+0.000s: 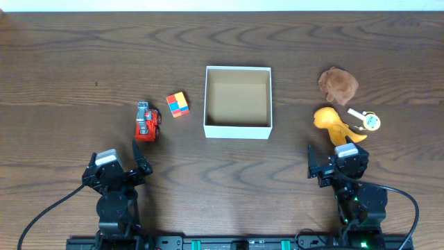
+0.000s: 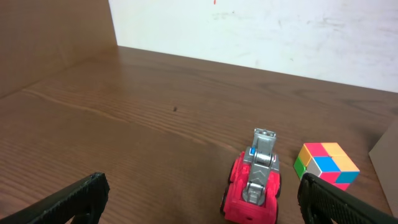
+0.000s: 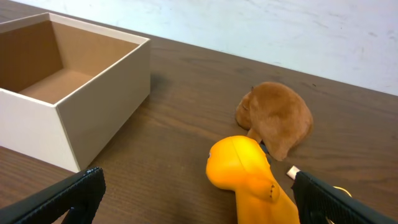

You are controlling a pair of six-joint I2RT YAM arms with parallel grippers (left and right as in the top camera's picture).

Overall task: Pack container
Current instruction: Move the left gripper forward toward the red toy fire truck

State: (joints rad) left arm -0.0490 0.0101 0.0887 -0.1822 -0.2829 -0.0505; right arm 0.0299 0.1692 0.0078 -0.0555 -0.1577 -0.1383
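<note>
The packing has not started. The container (image 1: 237, 130) stands open and bare inside at the middle of the desk, and every toy lies outside it. Toward the left edge are a red toy truck (image 1: 147, 122) and a multicoloured cube (image 1: 177, 105). Toward the right edge are a brown plush (image 1: 338, 85), an orange toy (image 1: 333, 123) and a small white piece (image 1: 368, 120).

Both arms sit at the near edge. The left gripper (image 1: 119, 161) and the right gripper (image 1: 338, 154) have their fingers spread wide and hold nothing.

The step in hand looks like the first pick. The truck lies straight ahead of the left gripper, framed between its fingers. The next move probably calls for reaching forward and down, closing across the truck's narrow body, then lifting it clear of the container's white wall before release.
</note>
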